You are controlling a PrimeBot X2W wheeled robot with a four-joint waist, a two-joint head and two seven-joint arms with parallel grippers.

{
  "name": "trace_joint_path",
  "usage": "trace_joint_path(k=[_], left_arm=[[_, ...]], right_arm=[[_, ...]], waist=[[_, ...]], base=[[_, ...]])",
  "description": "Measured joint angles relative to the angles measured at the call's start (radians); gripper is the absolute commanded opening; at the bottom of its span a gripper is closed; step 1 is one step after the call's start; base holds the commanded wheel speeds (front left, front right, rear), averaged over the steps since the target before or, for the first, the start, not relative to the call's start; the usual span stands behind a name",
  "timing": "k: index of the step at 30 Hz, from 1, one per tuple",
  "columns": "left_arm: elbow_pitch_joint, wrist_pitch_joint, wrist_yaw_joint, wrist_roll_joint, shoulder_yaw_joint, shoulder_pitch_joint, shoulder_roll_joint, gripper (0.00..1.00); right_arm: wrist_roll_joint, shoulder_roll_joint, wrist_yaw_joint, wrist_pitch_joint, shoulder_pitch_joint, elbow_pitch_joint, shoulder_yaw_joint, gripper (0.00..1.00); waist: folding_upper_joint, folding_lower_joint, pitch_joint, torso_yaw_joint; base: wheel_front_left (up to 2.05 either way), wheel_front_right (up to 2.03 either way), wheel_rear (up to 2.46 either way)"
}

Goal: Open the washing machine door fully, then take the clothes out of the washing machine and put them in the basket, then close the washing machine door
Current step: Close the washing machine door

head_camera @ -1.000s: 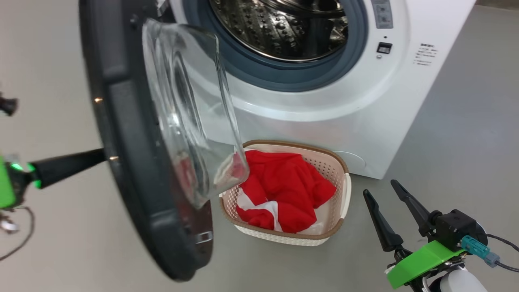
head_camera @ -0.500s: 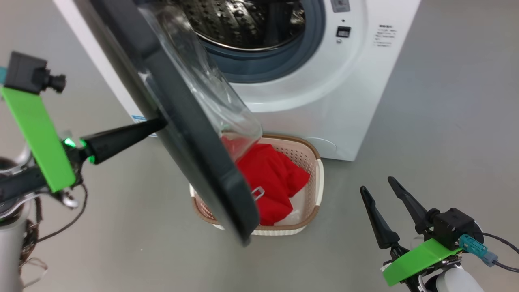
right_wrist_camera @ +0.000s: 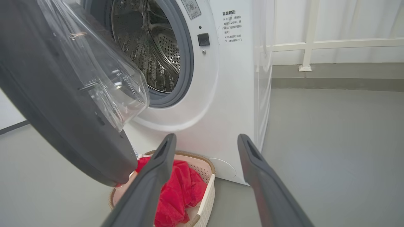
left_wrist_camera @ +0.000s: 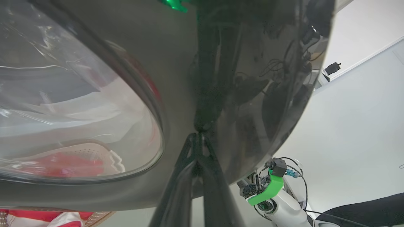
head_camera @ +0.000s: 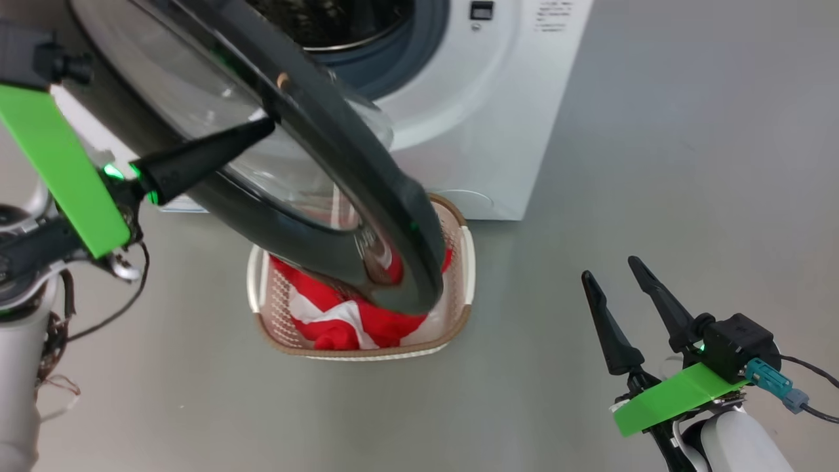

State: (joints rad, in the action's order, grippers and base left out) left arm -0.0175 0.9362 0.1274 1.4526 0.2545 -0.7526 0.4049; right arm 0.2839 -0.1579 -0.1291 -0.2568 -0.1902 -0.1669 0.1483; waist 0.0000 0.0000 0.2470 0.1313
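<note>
Grey floor (head_camera: 655, 164) holds basket (head_camera: 367, 352), half hidden by washing machine door (head_camera: 367, 183).

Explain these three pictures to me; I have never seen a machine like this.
This is a wheeled robot with two arms, each ending in a two-fingered tool. One picture is from a camera on its head; the other two from cameras on its wrists, looking along the fingers. On the floor stand a washing machine, its round door partly open, and a basket holding red clothes. The left tool is shut, its tip against the door's outer face. The right tool is open and holds nothing.
</note>
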Motion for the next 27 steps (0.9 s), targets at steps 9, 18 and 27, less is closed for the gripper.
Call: trace_joint_path(k=[9, 18, 27], left_arm=[[-0.064, -0.089, 0.0, -0.026, 0.048, -0.096, 0.01, 0.0], [-0.124, -0.181, 0.0, -0.034, 0.108, -0.142, 0.042, 0.0], [-0.121, -0.272, 0.0, -0.009, 0.158, -0.127, 0.094, 0.0]], right_arm=[[-0.001, 0.023, 0.0, 0.0, -0.026, 0.01, -0.01, 1.0], [-0.001, 0.033, 0.0, 0.0, -0.033, 0.015, -0.029, 1.0], [-0.002, 0.033, 0.0, 0.0, -0.032, 0.015, -0.035, 1.0]], waist=[[0.0, 0.0, 0.039, -0.079], [0.0, 0.0, 0.055, -0.151], [0.0, 0.0, 0.039, -0.132]], base=[[0.0, 0.0, 0.0], [0.0, 0.0, 0.0], [0.0, 0.0, 0.0]])
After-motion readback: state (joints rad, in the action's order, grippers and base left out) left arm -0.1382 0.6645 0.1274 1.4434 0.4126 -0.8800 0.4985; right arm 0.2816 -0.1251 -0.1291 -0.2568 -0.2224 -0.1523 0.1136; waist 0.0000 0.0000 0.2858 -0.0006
